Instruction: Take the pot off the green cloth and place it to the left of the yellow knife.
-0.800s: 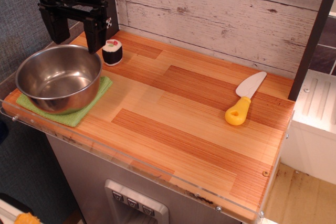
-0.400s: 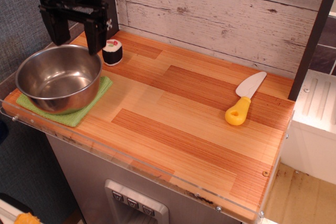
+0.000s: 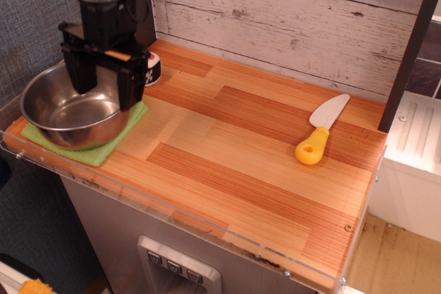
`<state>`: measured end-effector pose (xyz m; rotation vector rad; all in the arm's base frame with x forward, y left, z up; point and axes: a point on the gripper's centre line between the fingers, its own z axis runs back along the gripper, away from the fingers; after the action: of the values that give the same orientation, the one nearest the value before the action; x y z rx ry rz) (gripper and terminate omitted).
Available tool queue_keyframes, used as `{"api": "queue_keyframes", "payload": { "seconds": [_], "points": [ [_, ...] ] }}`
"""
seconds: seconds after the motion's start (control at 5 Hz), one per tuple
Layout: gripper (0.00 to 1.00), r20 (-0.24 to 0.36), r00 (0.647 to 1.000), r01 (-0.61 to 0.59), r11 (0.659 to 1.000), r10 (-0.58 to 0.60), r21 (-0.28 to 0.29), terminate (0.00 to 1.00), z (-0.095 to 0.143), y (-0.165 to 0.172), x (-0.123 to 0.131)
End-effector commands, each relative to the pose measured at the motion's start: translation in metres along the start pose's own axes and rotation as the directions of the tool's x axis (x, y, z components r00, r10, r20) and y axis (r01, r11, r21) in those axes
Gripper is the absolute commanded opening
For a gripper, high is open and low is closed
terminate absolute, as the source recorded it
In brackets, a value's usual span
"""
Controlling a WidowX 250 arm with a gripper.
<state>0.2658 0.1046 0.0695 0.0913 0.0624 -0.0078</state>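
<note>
Gripper (image 3: 105, 77) over the pot (image 3: 72, 107), fingers spread wide astride its 2 o'clock rim.
Gripper hides a sushi roll (image 3: 154, 71); shiny steel pot covers the fuzzy green cloth (image 3: 103, 148); yellow knife (image 3: 320, 131) at 3 o'clock.

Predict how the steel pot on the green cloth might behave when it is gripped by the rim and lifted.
The pot looks polished, so it may slip in the pincer. Held by one side, the wide bowl would probably tilt. It looks empty, so likely light. The green cloth should stay put.
</note>
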Motion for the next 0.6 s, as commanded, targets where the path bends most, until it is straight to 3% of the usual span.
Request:
{"api": "queue_keyframes", "payload": {
  "seconds": [0.0,0.2,0.4],
  "points": [
    [1.00,-0.001,1.000,0.005,1.000,-0.005,0.031,0.00,-0.013,-0.004,0.002],
    [1.00,-0.006,1.000,-0.001,1.000,0.002,0.020,0.00,-0.022,-0.003,0.003],
    [0.00,0.005,1.000,0.012,1.000,-0.012,0.003,0.00,-0.029,-0.003,0.004]
  ]
}}
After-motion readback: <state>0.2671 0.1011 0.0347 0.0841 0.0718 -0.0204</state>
